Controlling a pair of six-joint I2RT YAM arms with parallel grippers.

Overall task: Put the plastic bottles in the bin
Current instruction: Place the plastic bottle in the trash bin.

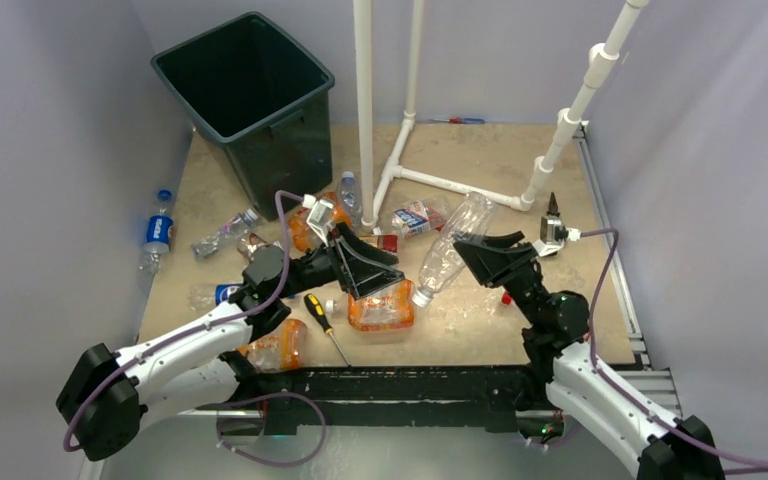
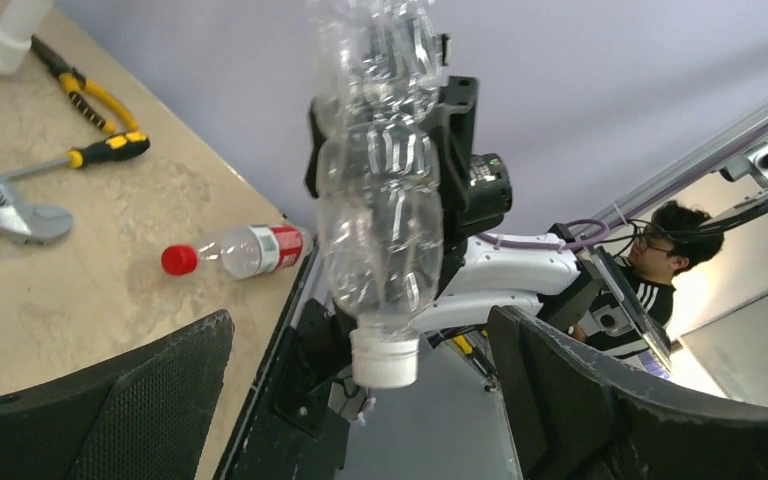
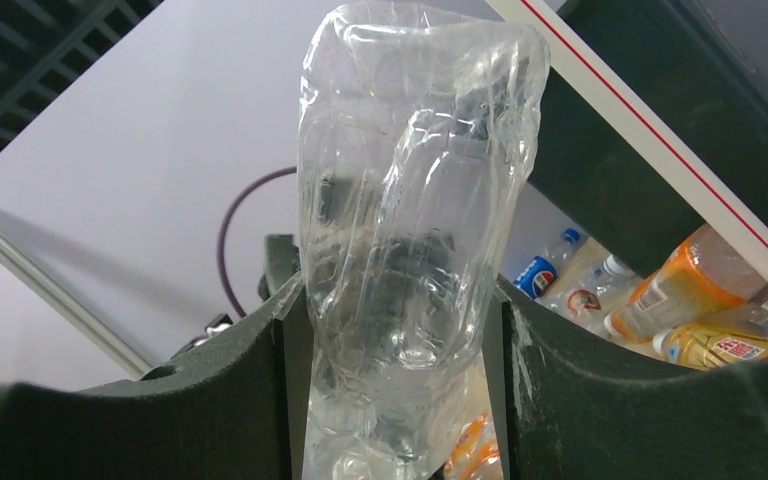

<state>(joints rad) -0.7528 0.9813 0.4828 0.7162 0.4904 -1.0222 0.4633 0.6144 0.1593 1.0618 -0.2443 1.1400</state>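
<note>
Handover is my reading of this moment: the right hand [image 1: 475, 243] is clamped on a clear, unlabelled bottle [image 1: 445, 255] nearer its base, holding it off the table [image 1: 480, 330] on a slant, base high and white cap [image 2: 384, 360] lowest, pointed toward the other arm. Gripped that way, the neck end hangs free, which leaves a clear stretch for a second grasp. The left hand [image 1: 380, 268] faces it with its jaws spread wide; in its wrist view the fingers [image 2: 110, 400] stand on either side of the cap end and, as far as I can tell, touch nothing. The bin [image 1: 285, 150] sits at the far left of the table, well apart from the right hand and on the left arm's side, so passing the bottle across probably suits the reach better than carrying it over. The other bottles lie on the table: an orange-labelled bottle [image 1: 380, 308] just under the left hand, a second orange one [image 1: 278, 345] beside the left arm, a red-capped bottle [image 2: 240, 252] near the table's edge, and a Pepsi bottle [image 1: 158, 232] out at the far left. A screwdriver [image 1: 322, 322] lies among them and is no part of the job. Whether the bin holds anything yet cannot be told from its dark interior. Thin crumpled plastic may slip, so the right hand's grip should hold until the left has closed.
</note>
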